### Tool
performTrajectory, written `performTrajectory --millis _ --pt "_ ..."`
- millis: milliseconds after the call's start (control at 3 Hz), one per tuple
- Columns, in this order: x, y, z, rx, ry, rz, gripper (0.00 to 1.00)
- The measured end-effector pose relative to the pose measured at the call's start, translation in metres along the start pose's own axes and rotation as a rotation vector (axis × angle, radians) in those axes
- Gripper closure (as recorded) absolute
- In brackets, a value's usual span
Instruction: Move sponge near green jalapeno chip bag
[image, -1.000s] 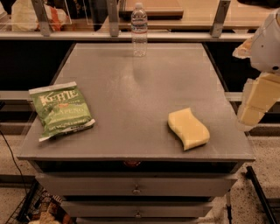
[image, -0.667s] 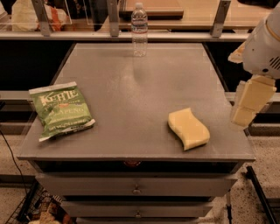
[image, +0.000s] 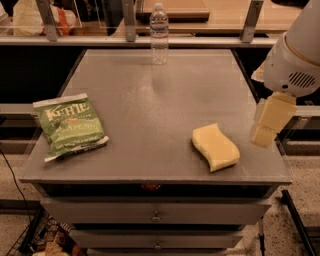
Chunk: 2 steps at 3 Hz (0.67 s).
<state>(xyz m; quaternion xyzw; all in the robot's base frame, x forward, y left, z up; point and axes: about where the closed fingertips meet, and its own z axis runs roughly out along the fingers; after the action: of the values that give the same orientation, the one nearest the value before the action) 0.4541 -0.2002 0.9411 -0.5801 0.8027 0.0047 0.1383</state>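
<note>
grey metal worktop (image: 150, 100) carried the green jalapeno chip bag (image: 71, 126) flat near its front left edge, and the sponge (image: 215, 147) lay well apart from it toward the front right corner, untouched. the claw (image: 270, 122) hung just beyond the worktop's right edge, beside the sponge, and it was spread wide open. coming in from that side, it could probably nudge the light foam off the front edge, or catch one wavy end and let it twist free.
</note>
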Motion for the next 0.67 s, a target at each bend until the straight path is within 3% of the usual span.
performTrajectory --millis 667 --pt "-0.019 0.012 0.030 -0.018 0.028 0.092 0.00"
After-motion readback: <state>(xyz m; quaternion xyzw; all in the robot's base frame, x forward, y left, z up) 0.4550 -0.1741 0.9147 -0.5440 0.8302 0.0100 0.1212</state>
